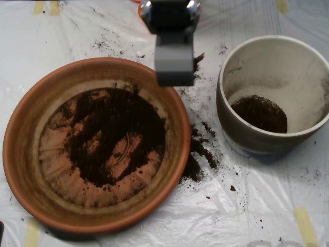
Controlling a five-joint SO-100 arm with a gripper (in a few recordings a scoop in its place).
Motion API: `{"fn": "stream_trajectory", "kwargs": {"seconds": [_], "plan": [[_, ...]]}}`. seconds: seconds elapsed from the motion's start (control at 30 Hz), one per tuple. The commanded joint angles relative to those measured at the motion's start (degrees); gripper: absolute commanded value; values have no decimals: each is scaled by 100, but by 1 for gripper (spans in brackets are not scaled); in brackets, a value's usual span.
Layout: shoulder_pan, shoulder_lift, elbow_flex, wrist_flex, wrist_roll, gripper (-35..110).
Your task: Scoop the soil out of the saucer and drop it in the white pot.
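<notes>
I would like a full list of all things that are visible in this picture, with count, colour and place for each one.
saucer: one, terracotta-orange, left half of the picture.
soil in the saucer: one spread patch, dark brown-black, on the ridged base.
white pot: one, off-white with a greyish wall, upper right.
soil in the pot: one small heap, dark, on the bottom.
spilled soil: scattered clumps and crumbs, dark, on the sheet between saucer and pot.
plastic sheet: one, whitish, covers the table.
tape strips: several, pale yellow, near the edges.
my gripper: one, grey, top centre, over the saucer's far rim.
</notes>
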Motion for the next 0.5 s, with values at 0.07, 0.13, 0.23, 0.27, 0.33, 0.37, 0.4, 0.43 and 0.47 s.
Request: {"fn": "stream_trajectory", "kwargs": {"seconds": [0.07,0.13,0.23,0.27,0.33,0.37,0.4,0.43,0.47], "plan": [[-1107,835,53,9,-53,-1],[-1485,826,149,9,-53,-1],[-1951,800,387,-141,-53,-1],[-2074,747,396,-167,-62,-1],[-2250,624,369,-185,-35,-1],[-2312,580,369,-211,-44,-1],[-2347,519,369,-229,-62,0],[-2364,466,369,-237,-105,0],[-2364,431,387,-264,-141,1]]}}
